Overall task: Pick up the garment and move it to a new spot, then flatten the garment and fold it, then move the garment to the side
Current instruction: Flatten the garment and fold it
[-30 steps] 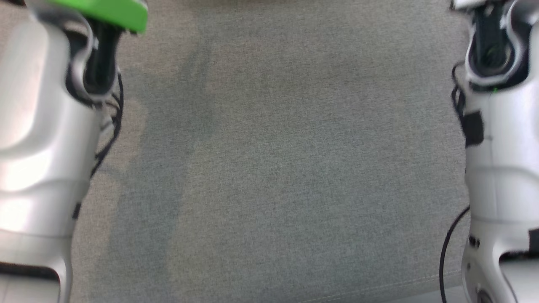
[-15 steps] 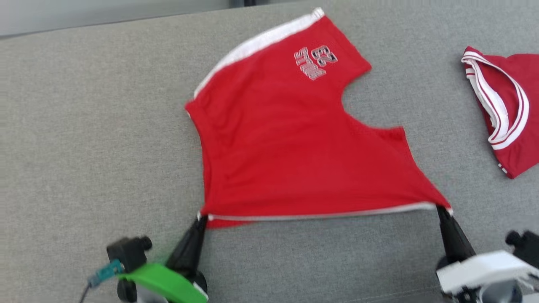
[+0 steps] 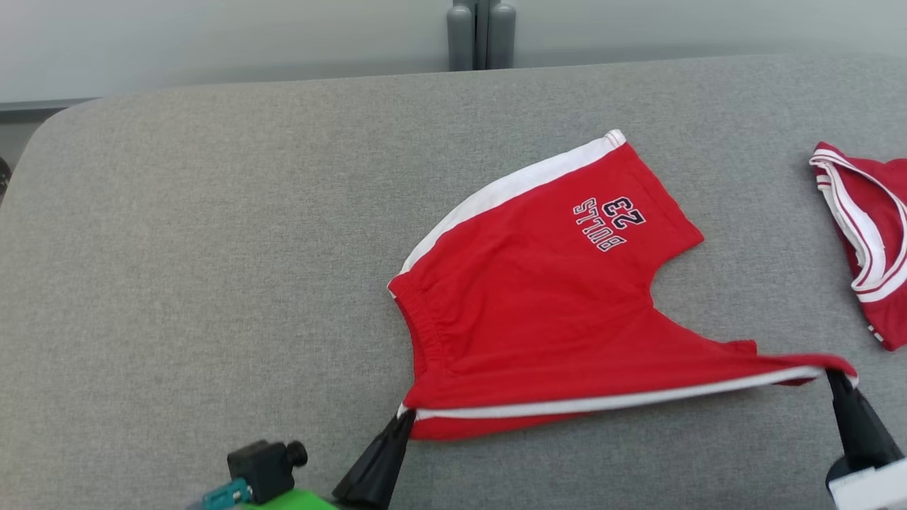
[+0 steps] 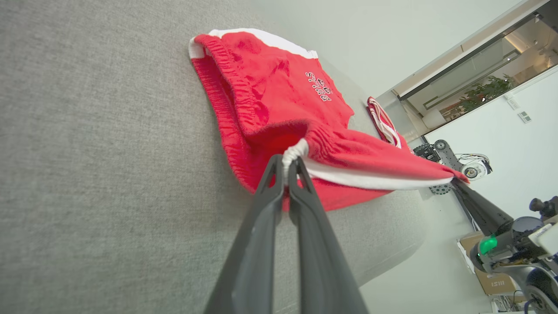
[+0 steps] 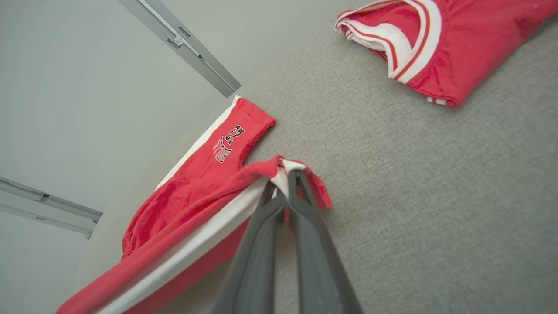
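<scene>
Grey cushion (image 3: 212,212) bears shorts (image 3: 538,319) strung between left tool (image 3: 404,419) and right tool (image 3: 837,379).

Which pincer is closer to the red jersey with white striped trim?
Right. The right pincer pinches one corner of the red white-striped shorts, close beside that red jersey; the left pincer pinches the opposite corner, the shorts' whole width farther off.

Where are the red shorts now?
Head view: the red shorts lie right of centre on the grey cushion, near edge held by left gripper and right gripper, a red jersey farther right.
</scene>
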Available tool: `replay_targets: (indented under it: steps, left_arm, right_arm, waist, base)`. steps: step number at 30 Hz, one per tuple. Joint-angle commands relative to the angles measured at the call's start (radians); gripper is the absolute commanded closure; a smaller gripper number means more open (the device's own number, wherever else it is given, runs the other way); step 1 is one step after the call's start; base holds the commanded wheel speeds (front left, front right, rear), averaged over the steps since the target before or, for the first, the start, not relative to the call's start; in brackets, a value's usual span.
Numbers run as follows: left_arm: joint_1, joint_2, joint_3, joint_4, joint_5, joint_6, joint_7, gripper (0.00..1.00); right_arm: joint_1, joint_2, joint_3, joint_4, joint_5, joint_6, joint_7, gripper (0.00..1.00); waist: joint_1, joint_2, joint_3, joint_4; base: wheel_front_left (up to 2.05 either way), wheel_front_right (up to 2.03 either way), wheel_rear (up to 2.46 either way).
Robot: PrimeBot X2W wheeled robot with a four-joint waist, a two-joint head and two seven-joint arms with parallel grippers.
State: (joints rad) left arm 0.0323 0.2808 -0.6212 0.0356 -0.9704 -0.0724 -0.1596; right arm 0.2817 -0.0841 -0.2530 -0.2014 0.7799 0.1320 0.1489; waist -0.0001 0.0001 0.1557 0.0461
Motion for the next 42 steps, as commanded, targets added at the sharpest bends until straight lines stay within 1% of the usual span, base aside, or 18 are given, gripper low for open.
replay_targets:
  steps: [1,4,6,9,13,17,22,25,34,35,36,37,38,39,40,42]
  left_arm:
    - [-0.039,0.003,0.007,-0.011,-0.015,0.007,0.020,1.00]
    - [-0.106,-0.012,0.017,-0.036,-0.040,0.020,0.070,1.00]
    - [-0.165,-0.024,0.019,-0.047,-0.034,0.028,0.099,1.00]
    - [-0.233,-0.063,0.026,-0.049,-0.072,0.032,0.131,1.00]
    - [-0.328,-0.106,0.047,-0.003,-0.086,0.052,0.149,1.00]
    - [-0.407,-0.148,0.064,0.058,-0.111,0.051,0.157,1.00]
    - [-0.487,-0.184,0.072,0.147,-0.124,0.042,0.149,1.00]
    - [-0.516,-0.201,0.066,0.189,-0.146,0.027,0.153,1.00]
    - [-0.571,-0.221,0.033,0.266,-0.185,0.000,0.147,1.00]
    - [-0.575,-0.222,0.029,0.272,-0.186,0.000,0.145,0.98]
    - [-0.579,-0.223,0.028,0.277,-0.187,-0.001,0.143,0.93]
    - [-0.584,-0.223,0.026,0.282,-0.188,0.000,0.140,0.76]
    - [-0.587,-0.224,0.026,0.286,-0.190,0.000,0.139,0.65]
    - [-0.591,-0.225,0.025,0.289,-0.191,0.000,0.134,0.04]
    - [-0.592,-0.225,0.026,0.293,-0.193,0.004,0.129,0.00]
    - [-0.598,-0.226,0.021,0.303,-0.182,0.020,0.120,0.00]
  right_arm:
    - [-0.054,-0.012,-0.009,0.009,-0.012,-0.003,0.019,1.00]
    - [-0.184,-0.043,0.005,0.052,-0.048,-0.002,0.080,1.00]
    - [-0.288,-0.065,0.017,0.100,-0.076,-0.002,0.132,1.00]
    - [-0.428,-0.084,0.015,0.162,-0.107,-0.002,0.185,1.00]
    - [-0.607,-0.108,0.025,0.261,-0.164,-0.002,0.246,1.00]
    - [-0.739,-0.122,0.029,0.343,-0.209,-0.002,0.284,1.00]
    - [-0.857,-0.139,0.033,0.434,-0.266,-0.002,0.301,1.00]
    - [-0.908,-0.144,0.047,0.472,-0.285,-0.002,0.304,1.00]
    - [-0.967,-0.157,0.059,0.540,-0.321,-0.002,0.292,1.00]
    - [-0.970,-0.158,0.062,0.544,-0.321,-0.002,0.293,1.00]
    - [-0.973,-0.159,0.063,0.546,-0.324,-0.002,0.292,1.00]
    - [-0.976,-0.159,0.063,0.551,-0.329,-0.002,0.288,1.00]
    - [-0.980,-0.158,0.061,0.552,-0.334,-0.002,0.281,1.00]
    - [-0.987,-0.155,0.057,0.550,-0.339,-0.002,0.263,0.78]
    - [-0.992,-0.152,0.052,0.552,-0.345,-0.002,0.248,0.00]
    - [-0.994,-0.143,0.048,0.564,-0.358,-0.002,0.226,0.00]
  waist:
    - [0.0001,-0.0001,0.022,0.022]
    - [0.0001,-0.0001,0.060,0.040]
    - [0.0001,-0.0001,0.094,0.058]
    - [0.0001,-0.0001,0.145,0.086]
    - [0.0001,-0.0001,0.208,0.122]
    - [0.0001,-0.0001,0.254,0.159]
    - [0.0001,-0.0001,0.290,0.193]
    - [0.0001,-0.0001,0.303,0.206]
    - [0.0001,-0.0001,0.309,0.215]
    - [0.0001,-0.0001,0.309,0.212]
    - [0.0001,-0.0001,0.309,0.210]
    - [0.0001,-0.0001,0.309,0.208]
    - [0.0001,-0.0001,0.309,0.206]
    - [0.0001,-0.0001,0.309,0.205]
    - [0.0001,-0.0001,0.308,0.204]
    - [0.0001,-0.0001,0.306,0.201]
  base:
    - [0.00,0.00,0.00]
    - [0.00,0.00,0.00]
    - [0.00,0.00,0.00]
    - [0.00,0.00,0.00]
    - [0.00,0.00,0.00]
    - [0.00,0.00,0.00]
    - [0.00,0.00,0.00]
    - [0.00,0.00,0.00]
    - [0.00,0.00,0.00]
    - [0.00,0.00,0.00]
    - [0.00,0.00,0.00]
    - [0.00,0.00,0.00]
    - [0.00,0.00,0.00]
    - [0.00,0.00,0.00]
    - [0.00,0.00,0.00]
    - [0.00,0.00,0.00]
